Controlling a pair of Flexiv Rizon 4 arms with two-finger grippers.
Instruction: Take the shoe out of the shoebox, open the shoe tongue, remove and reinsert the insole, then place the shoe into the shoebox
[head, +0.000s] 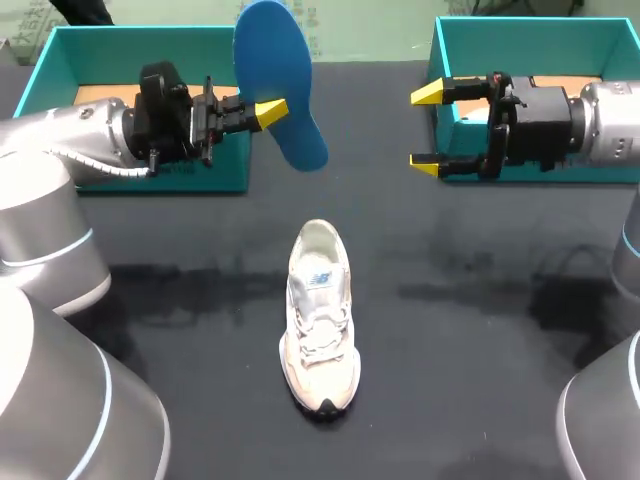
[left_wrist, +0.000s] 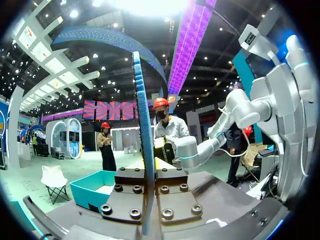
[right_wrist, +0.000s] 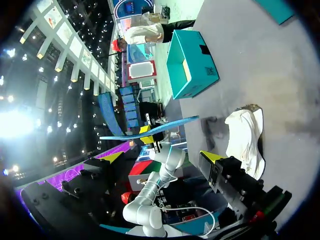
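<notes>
the white lace-up mesh shoe (head: 320, 315) lay on the black table (head: 480, 330). beyond the shoe and left of it, the left gripper (head: 268, 113) pinched the flat blue foam insole (head: 282, 85); right of it, the right gripper (head: 428, 128) hung spread and empty.

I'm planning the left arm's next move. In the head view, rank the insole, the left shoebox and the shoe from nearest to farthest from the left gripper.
1. The insole: clamped in the left gripper.
2. The left shoebox: right beside the gripper, at the table's far left.
3. The shoe: mid-table, nearer the robot.
</notes>
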